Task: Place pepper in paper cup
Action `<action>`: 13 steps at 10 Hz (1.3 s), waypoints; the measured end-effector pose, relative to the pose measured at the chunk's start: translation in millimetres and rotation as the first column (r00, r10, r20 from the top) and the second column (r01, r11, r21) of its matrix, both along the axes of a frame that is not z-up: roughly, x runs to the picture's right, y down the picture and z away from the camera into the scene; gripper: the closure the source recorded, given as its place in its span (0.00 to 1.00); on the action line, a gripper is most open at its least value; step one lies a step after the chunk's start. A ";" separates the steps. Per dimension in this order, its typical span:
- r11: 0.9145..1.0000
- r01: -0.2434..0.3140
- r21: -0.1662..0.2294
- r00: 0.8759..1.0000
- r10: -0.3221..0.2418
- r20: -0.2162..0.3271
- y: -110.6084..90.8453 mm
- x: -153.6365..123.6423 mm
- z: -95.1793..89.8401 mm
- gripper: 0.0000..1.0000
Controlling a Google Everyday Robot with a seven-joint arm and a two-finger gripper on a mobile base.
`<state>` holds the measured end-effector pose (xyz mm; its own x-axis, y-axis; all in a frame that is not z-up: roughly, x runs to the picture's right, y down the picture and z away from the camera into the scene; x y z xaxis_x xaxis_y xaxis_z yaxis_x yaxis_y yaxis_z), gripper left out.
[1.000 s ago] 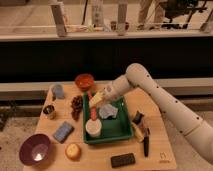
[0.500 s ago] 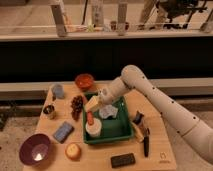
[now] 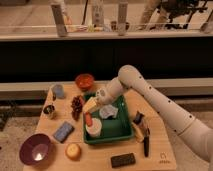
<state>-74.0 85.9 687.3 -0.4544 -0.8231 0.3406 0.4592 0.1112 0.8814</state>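
Note:
The white paper cup (image 3: 94, 129) stands in the front left part of a green tray (image 3: 120, 131). The small red-orange pepper (image 3: 88, 119) hangs upright over the cup's left rim. My gripper (image 3: 90, 111) is directly above it, reaching in from the right, and is shut on the pepper's top. The pepper's lower end sits at the level of the cup's mouth. I cannot tell whether it touches the rim.
A crumpled pale item (image 3: 107, 112) lies in the tray. On the wooden table are a dark grape bunch (image 3: 76, 105), orange bowl (image 3: 84, 80), grey-blue mug (image 3: 58, 91), can (image 3: 49, 110), blue sponge (image 3: 63, 131), purple bowl (image 3: 35, 149), round yellow-orange fruit (image 3: 73, 150) and black block (image 3: 123, 160).
My gripper has moved a little left and down with the pepper, from above the cup's middle to its left rim. The cup and the other things have stayed put.

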 end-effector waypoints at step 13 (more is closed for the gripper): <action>0.953 0.046 0.299 0.981 -0.099 0.167 -8.5 -6.4 31.9 1.00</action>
<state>-80.4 77.4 719.2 -0.5477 -0.8367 -0.0022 0.2890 -0.1917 0.9379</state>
